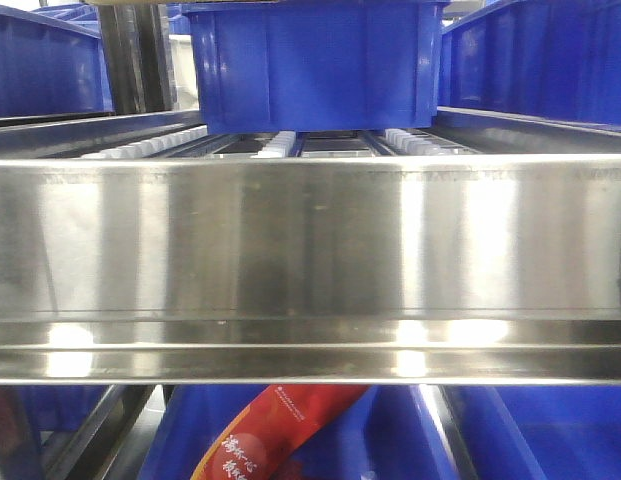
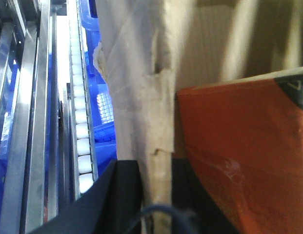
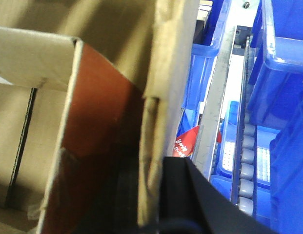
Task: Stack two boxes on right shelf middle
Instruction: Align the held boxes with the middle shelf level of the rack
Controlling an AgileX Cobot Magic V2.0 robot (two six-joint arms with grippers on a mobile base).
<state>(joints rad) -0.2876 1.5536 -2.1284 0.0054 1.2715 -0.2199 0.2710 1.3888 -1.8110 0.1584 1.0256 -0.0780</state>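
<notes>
Box (image 2: 141, 97) wall (edge-on) runs straight from left pincer (image 2: 156, 195).

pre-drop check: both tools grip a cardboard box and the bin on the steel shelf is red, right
No: the bin on the steel shelf is blue, not red; the exterior front-facing view shows it. The left tool and right tool do grip the cardboard box.

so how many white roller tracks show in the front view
3 roller tracks: left track, middle track, right track, all running toward the blue bin; others may be hidden
</notes>
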